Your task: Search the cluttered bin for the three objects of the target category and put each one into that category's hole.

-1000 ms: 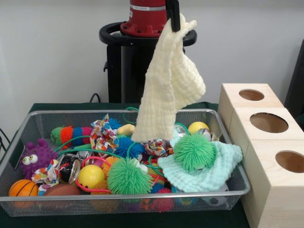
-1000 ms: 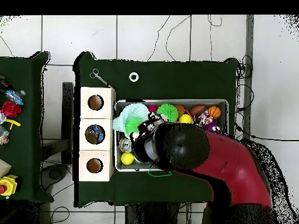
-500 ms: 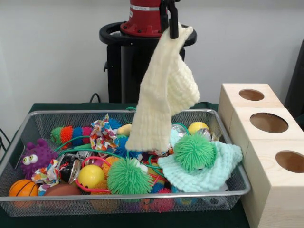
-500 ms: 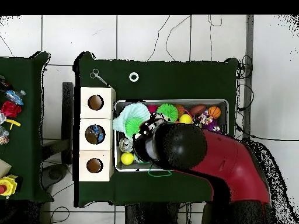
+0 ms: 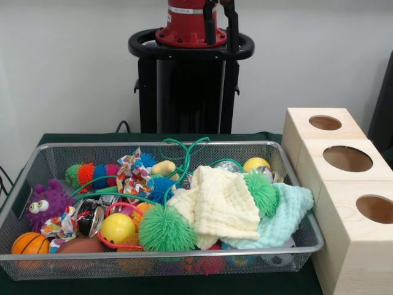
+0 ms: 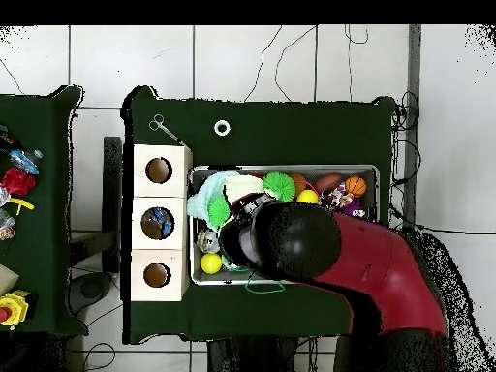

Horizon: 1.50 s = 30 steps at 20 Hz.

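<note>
A cream waffle cloth [image 5: 221, 206] lies crumpled in the wire bin [image 5: 37, 166], on top of a mint cloth [image 5: 288, 212] and beside two green spiky balls [image 5: 164, 228] [image 5: 264, 190]. High above the bin, my gripper [image 5: 221, 23] stands open with nothing between its fingers [image 5: 233, 27]. Three wooden boxes with round holes [image 5: 325, 122] [image 5: 347, 158] [image 5: 374, 209] stand to the right of the bin. In the overhead view the arm [image 6: 291, 237] covers the gripper; the cream cloth [image 6: 244, 184] and mint cloth [image 6: 205, 201] show beside it.
The bin also holds a purple monster toy [image 5: 46, 203], a small basketball [image 5: 29, 243], yellow balls [image 5: 116, 227] [image 5: 256, 164], green cord and patterned fabric. Scissors [image 6: 165, 128] and a tape ring [image 6: 222, 127] lie on the green table in front of the bin.
The cream cloth hung from my shut gripper before; the gripper has opened and the cloth has dropped into the bin, covering part of the mint cloth.
</note>
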### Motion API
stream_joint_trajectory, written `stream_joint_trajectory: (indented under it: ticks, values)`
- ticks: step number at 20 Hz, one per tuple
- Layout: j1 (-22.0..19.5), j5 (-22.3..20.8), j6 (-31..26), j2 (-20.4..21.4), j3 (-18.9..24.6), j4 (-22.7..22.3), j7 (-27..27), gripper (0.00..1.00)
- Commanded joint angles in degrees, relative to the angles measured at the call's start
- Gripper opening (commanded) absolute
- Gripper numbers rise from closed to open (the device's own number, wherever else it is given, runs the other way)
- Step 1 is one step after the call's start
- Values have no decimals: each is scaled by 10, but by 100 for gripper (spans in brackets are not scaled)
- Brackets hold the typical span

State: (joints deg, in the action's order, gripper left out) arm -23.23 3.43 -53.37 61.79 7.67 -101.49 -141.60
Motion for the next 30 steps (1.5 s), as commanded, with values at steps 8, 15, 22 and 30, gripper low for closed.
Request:
stream_joint_trajectory:
  ticks: [8,15,22,30]
  values:
    - [-30,-78,2,-43,61,12,156,100]
    - [-103,-142,61,-77,115,7,258,100]
    - [-178,-257,79,-138,167,45,348,100]
    - [-220,-332,93,-198,214,85,416,100]
